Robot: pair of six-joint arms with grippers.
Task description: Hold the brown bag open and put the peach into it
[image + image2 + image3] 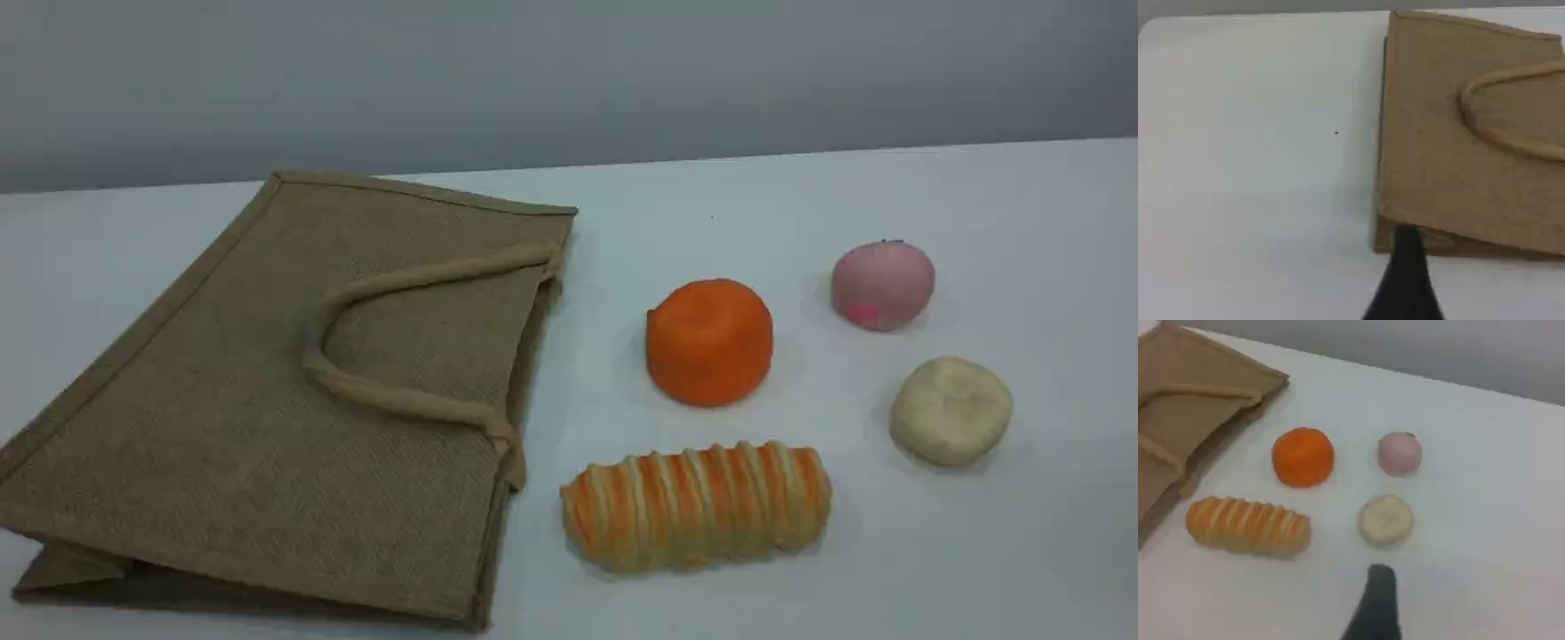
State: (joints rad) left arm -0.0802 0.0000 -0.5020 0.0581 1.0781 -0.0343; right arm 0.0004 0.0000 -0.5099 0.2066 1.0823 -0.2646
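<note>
The brown bag (267, 382) lies flat on the left half of the white table, its mouth and beige rope handle (418, 402) facing the foods. The peach (882, 284), pale pink with a brighter blotch, sits at the far right, well apart from the bag. Neither arm shows in the scene view. In the left wrist view a dark fingertip (1407, 260) hovers over the near edge of the bag (1458, 133). In the right wrist view a dark fingertip (1377, 597) hangs just short of the cream ball, with the peach (1399, 453) beyond it. Nothing is held.
An orange fruit (709, 342) sits between bag and peach. A striped orange bread roll (698, 505) lies in front of it. A cream-white lumpy ball (951, 411) rests near the peach. The table's far edge meets a grey wall.
</note>
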